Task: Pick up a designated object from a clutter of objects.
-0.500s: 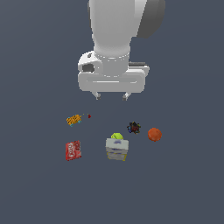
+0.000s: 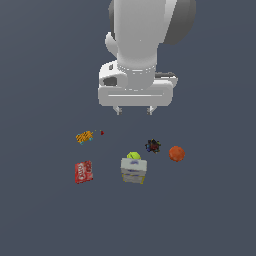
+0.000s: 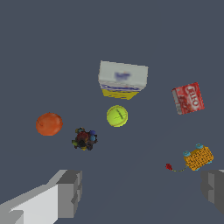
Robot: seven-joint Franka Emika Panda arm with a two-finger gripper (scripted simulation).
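Lying flat on the grey floor, lettering up, red box [image 2: 83,172] sitting apart from the white-blue box [image 2: 133,170], leaving its edges free for a pinch; hanging well above, off toward the exterior view's right, gripper [image 2: 134,110] spread wide and empty; needing to shift left and descend.

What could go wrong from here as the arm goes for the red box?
1. The red box lies flat on the floor, so the fingers may slide off its low edges.
2. The open gripper hangs nearer the dark lump and yellow-green ball; a poorly aimed descent could knock those.
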